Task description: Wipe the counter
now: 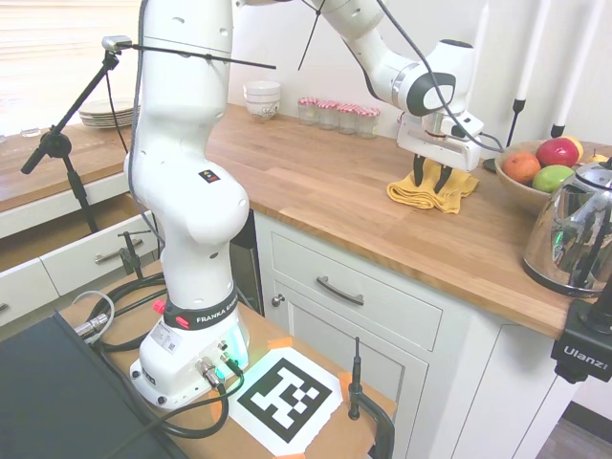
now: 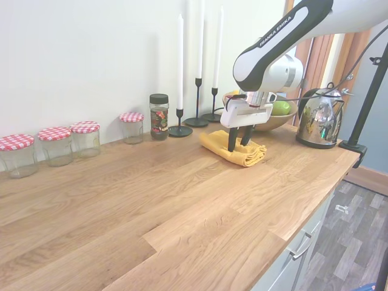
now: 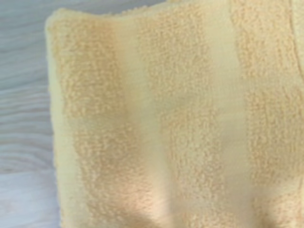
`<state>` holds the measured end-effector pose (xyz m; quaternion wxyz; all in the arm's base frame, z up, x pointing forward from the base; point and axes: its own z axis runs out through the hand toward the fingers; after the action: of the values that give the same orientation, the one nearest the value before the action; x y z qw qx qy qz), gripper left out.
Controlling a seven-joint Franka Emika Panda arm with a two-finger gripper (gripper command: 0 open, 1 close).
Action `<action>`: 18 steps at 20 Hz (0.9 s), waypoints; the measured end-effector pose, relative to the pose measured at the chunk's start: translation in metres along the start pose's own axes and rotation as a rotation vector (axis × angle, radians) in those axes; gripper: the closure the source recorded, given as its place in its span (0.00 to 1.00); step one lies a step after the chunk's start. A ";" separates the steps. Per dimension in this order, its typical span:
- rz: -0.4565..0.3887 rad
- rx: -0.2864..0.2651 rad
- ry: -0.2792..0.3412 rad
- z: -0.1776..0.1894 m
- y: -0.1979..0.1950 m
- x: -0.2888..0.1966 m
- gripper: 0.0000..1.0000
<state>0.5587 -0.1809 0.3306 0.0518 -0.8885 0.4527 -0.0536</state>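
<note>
Kitchen surroundings frame the counter (image 2: 151, 206), a long wooden top set over white cabinets. On it, near the fruit bowl (image 1: 524, 187) and kettle (image 1: 577, 229), a folded yellow cloth (image 2: 233, 148) is seen, filling the wrist view (image 3: 166, 118). The gripper (image 2: 238, 146) is lowered onto the cloth with its fingers parted, not clamped. For a good wipe, the cloth should probably be pinched or pressed flat first, then swept along the bare planks, well away from the jars (image 2: 57, 144) and candlesticks (image 2: 197, 115).
</note>
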 end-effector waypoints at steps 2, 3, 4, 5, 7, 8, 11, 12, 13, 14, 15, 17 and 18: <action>0.001 0.003 -0.001 0.000 0.000 -0.002 1.00; 0.003 0.005 -0.003 0.000 0.000 -0.002 1.00; 0.004 0.007 -0.004 0.001 0.000 -0.002 1.00; 0.004 0.009 -0.005 0.001 0.000 -0.002 1.00; 0.005 0.014 -0.008 0.001 0.000 -0.002 1.00; 0.005 0.017 -0.010 0.001 0.000 -0.002 1.00; 0.001 0.024 -0.013 0.000 0.000 -0.002 1.00; 0.000 0.026 -0.014 0.000 0.001 -0.002 1.00; -0.002 0.027 -0.014 0.000 0.001 -0.002 1.00; -0.003 0.027 -0.015 0.000 0.001 -0.002 1.00; -0.005 0.027 -0.015 0.000 0.000 -0.002 1.00; -0.017 0.028 -0.017 0.001 -0.005 -0.006 1.00; -0.027 0.029 -0.019 0.002 -0.010 -0.010 1.00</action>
<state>0.5610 -0.1664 0.3299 0.0682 -0.8942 0.4393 -0.0525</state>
